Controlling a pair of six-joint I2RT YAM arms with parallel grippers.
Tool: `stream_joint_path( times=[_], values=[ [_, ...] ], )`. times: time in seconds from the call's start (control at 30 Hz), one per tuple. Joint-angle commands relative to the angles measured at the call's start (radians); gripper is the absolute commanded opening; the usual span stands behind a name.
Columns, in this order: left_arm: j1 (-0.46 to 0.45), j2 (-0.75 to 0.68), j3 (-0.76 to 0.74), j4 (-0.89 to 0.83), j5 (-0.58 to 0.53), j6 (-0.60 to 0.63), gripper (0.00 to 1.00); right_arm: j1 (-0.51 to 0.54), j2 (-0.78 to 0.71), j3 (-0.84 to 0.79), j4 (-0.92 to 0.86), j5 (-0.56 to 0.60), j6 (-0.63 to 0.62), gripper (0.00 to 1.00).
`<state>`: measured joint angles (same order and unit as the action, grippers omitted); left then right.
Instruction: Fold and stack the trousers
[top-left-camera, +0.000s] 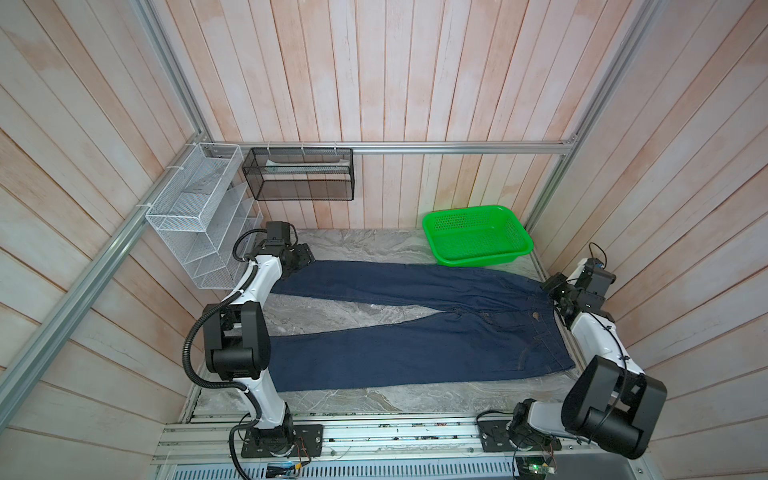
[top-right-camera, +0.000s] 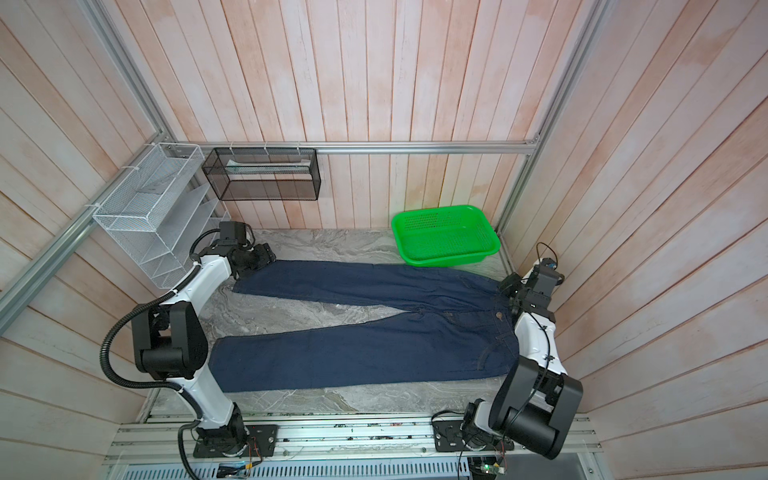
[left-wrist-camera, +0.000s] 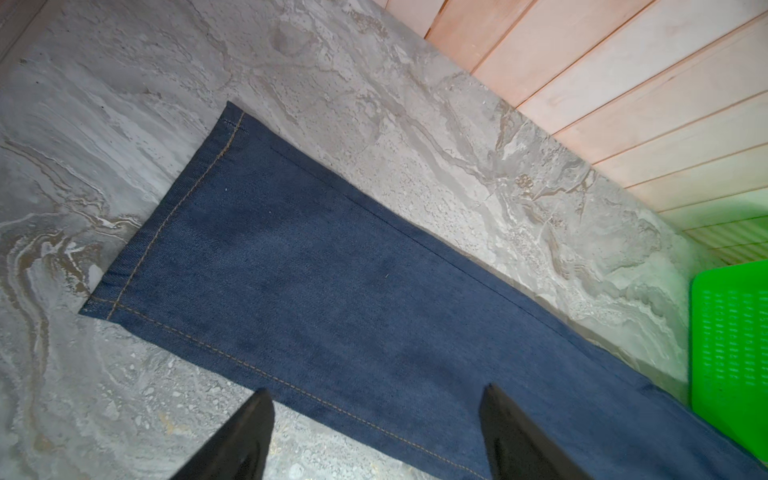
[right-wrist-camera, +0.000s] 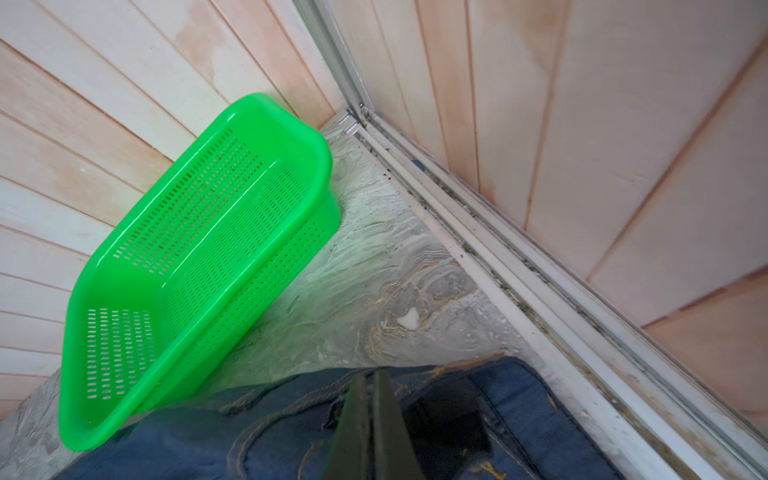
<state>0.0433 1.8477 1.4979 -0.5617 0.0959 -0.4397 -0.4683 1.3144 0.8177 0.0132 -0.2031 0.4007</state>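
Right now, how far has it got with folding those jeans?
Barely begun. Done: the trousers lie spread flat, legs apart, no fold yet. In hand: the left gripper hangs open over the far leg near its hem; the right gripper is shut at the waistband, grip unclear. Left: every fold, then stacking.

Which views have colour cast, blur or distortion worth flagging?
In both top views, wide-angle bending fans the wall planks; focus is sharp. Left wrist view: green cast on the table beside the basket. Right wrist view: same green spill onto the table; right gripper looks soft.
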Motion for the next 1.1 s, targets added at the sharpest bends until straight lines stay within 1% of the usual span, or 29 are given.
stream_joint_path(
  times=[0.0, 0.13, 0.23, 0.33, 0.57, 0.7, 0.9, 1.07],
  values=[
    [0.009, 0.067, 0.067, -0.017, -0.016, -0.012, 0.81, -0.015, -0.002, -0.025, 0.032, -0.006, 0.017, 0.00],
    [0.017, 0.146, 0.150, -0.024, -0.022, -0.007, 0.81, -0.013, 0.014, -0.024, 0.032, -0.057, 0.023, 0.00],
    [0.027, 0.241, 0.254, -0.065, -0.050, 0.001, 0.81, -0.003, 0.009, -0.036, 0.041, -0.070, 0.030, 0.00],
    [0.028, 0.337, 0.370, -0.098, -0.097, 0.020, 0.80, 0.011, -0.008, -0.051, 0.044, -0.070, 0.024, 0.00],
    [0.036, 0.607, 0.718, -0.254, -0.225, 0.060, 0.80, 0.058, -0.041, -0.061, 0.034, -0.075, 0.015, 0.00],
    [0.049, 0.720, 0.876, -0.314, -0.263, 0.067, 0.80, 0.094, -0.043, -0.052, 0.036, -0.072, 0.013, 0.00],
    [0.085, 0.810, 0.995, -0.352, -0.292, 0.080, 0.80, 0.114, -0.029, -0.047, 0.049, -0.065, 0.016, 0.00],
    [0.108, 0.840, 1.020, -0.343, -0.300, 0.106, 0.80, 0.134, -0.014, -0.048, 0.056, -0.053, 0.017, 0.00]
  ],
)
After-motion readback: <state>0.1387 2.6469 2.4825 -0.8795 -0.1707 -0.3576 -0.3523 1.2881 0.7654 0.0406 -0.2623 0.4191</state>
